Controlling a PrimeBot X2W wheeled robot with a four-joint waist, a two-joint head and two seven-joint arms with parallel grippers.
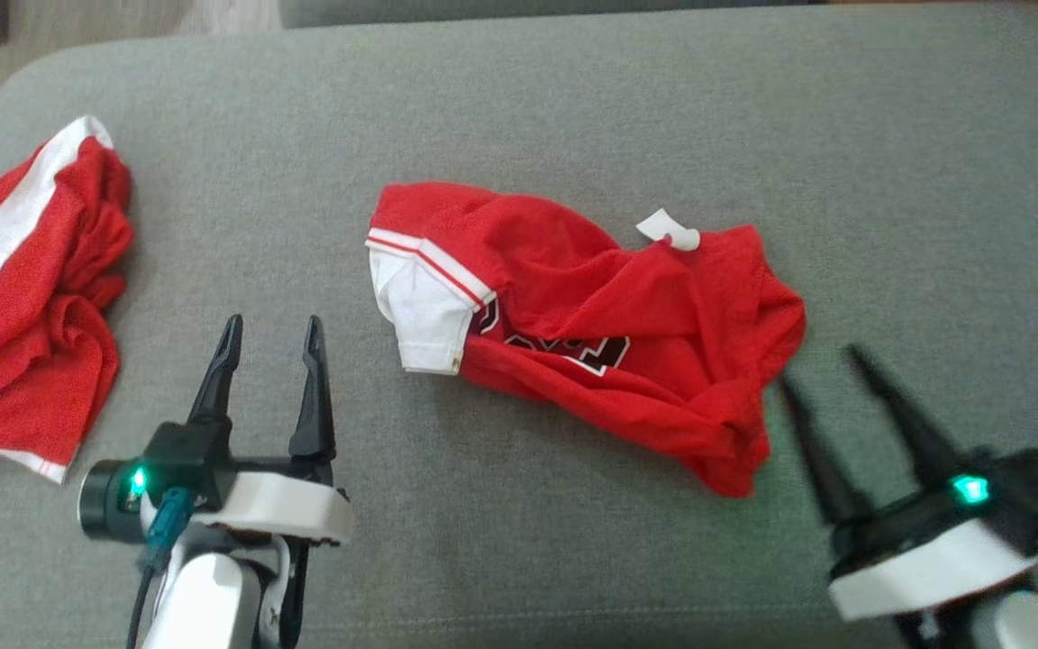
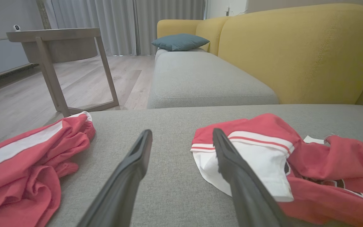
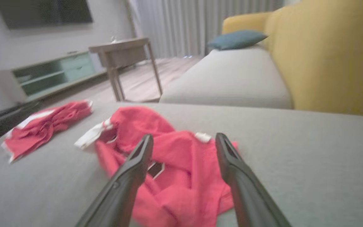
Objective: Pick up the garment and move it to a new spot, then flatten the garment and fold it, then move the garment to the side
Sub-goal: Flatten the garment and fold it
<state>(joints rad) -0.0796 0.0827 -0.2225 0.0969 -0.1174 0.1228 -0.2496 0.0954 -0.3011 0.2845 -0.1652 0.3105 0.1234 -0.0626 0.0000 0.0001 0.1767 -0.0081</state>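
Home, living rm. Sofa [image 2: 295, 53] w/ yellow back & grey seat [image 2: 206, 78], teal pillow [image 2: 180, 42] at its far end. Long pale curtains [image 2: 121, 22] hang down to a wood floor [image 2: 17, 104]. Wooden side table [image 2: 55, 34] stands on that floor near the sofa. Dark TV [image 3: 43, 12] on the wall, low cabinet [image 3: 52, 74] w/ mint-green fronts below it. Red garment [image 1: 591, 333] lies crumpled on the grey cushion, household-laundry style.

The garment [image 1: 627, 306] is red with a white, red-striped sleeve [image 1: 424, 315], the cushion [image 1: 573, 108] grey, the cloth [image 1: 41, 297] red-and-white.
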